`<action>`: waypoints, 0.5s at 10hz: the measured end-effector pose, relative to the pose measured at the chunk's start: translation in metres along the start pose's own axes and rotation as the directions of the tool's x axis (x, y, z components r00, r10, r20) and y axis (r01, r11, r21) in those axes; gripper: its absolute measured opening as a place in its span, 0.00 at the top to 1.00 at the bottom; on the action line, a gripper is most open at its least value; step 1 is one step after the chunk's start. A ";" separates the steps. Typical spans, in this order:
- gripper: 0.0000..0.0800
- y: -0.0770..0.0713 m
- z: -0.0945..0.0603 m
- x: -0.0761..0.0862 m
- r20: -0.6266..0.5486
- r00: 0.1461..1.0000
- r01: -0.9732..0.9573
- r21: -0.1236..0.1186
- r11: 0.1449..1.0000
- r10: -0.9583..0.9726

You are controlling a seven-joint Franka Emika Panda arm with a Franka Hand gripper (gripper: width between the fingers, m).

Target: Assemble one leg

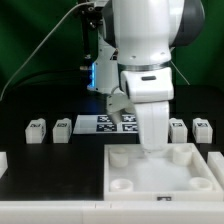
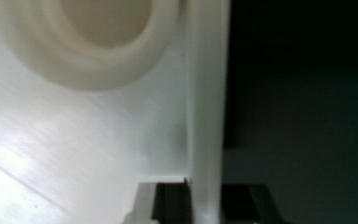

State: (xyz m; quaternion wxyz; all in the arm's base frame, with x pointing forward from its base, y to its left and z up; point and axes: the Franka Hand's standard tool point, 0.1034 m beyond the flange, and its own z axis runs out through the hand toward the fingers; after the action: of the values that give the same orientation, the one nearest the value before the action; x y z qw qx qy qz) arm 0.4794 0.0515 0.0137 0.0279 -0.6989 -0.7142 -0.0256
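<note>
Four small white legs with tags stand in a row behind the panel: two at the exterior view's left (image 1: pixel 38 130) (image 1: pixel 62 129) and two at its right (image 1: pixel 178 128) (image 1: pixel 201 128). The large white panel (image 1: pixel 150 178) with round corner holes lies in front. My gripper (image 1: pixel 152 148) points straight down at the panel's far edge. In the wrist view the gripper (image 2: pixel 202 205) straddles the panel's thin edge wall (image 2: pixel 204 120). One dark finger (image 2: pixel 167 205) sits on each side and both touch the wall. A round corner hole (image 2: pixel 96 40) shows beside the wall. No leg is in the wrist view.
The marker board (image 1: pixel 105 123) lies flat behind the panel, between the two pairs of legs. White blocks sit at the table's left (image 1: pixel 3 160) and right (image 1: pixel 216 160) edges. Cables hang behind the arm against a dark green backdrop.
</note>
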 end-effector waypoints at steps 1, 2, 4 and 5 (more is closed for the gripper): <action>0.92 0.005 0.000 0.004 -0.004 1.000 -0.005 -0.005 1.000 0.005; 0.92 0.009 0.000 0.006 -0.007 1.000 -0.014 -0.008 1.000 0.014; 0.92 0.011 0.001 0.009 -0.007 0.999 -0.052 0.011 0.999 0.052; 0.92 0.011 0.001 0.010 -0.006 0.998 -0.061 0.021 0.998 0.061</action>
State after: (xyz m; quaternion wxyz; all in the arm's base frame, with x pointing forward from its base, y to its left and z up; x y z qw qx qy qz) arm 0.4898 0.0622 0.0136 0.0382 -0.7199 -0.6928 -0.0195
